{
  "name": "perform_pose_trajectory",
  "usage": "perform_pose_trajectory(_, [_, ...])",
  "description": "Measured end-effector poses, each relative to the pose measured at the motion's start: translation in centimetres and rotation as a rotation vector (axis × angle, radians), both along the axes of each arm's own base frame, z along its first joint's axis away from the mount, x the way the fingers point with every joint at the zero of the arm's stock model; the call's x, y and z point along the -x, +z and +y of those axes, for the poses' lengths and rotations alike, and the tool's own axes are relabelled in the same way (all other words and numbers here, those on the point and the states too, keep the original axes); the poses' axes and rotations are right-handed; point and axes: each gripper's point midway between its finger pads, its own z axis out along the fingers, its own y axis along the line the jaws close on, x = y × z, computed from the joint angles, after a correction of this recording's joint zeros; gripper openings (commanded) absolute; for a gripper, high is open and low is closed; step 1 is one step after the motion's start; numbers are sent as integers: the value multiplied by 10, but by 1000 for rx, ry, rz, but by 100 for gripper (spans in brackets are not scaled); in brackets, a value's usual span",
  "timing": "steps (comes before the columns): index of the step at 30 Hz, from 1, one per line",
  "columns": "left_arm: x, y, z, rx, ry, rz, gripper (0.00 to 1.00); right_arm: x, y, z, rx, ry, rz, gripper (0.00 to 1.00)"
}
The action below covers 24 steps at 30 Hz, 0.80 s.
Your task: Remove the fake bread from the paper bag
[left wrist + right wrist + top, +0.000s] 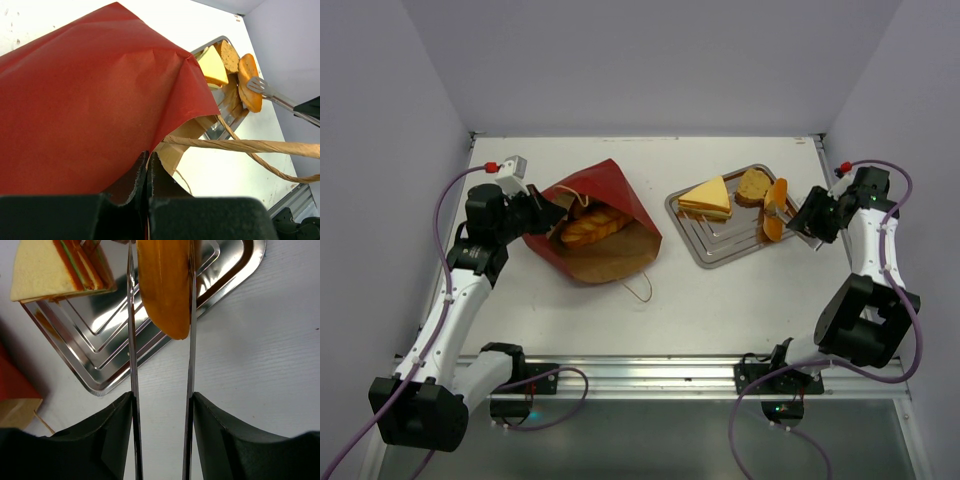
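The left gripper (149, 167) is clamped tight on the torn rim of the red paper carrier bag (90, 100), apparently to hold its mouth open. Just beyond those jaws, inside the brown lining, lies the braided golden toy loaf (592, 228), not yet taken out. The right gripper (161, 400) grips a pair of metal tongs (131, 355), its jaws roughly half apart against the two arms. Ahead of the jaws, the tong blades flank a glossy orange oval toy roll (167, 290) over the rectangular steel tray (720, 248). It is likely being set down beside the yellow-topped triangular toy sandwich (708, 197) and brown round toy slice (753, 186) further ahead.
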Motion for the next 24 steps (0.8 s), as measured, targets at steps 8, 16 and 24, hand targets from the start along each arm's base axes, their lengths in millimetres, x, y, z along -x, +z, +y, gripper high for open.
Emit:
perform_pose_trajectory(8, [0, 0, 0, 0, 0, 0, 0, -1, 11, 0, 19, 7, -41, 55])
perform_pose_trajectory(16, [1, 0, 0, 0, 0, 0, 0, -3, 23, -1, 39, 10, -88, 55])
perform_pose_trajectory(24, [1, 0, 0, 0, 0, 0, 0, 1, 50, 3, 78, 46, -182, 54])
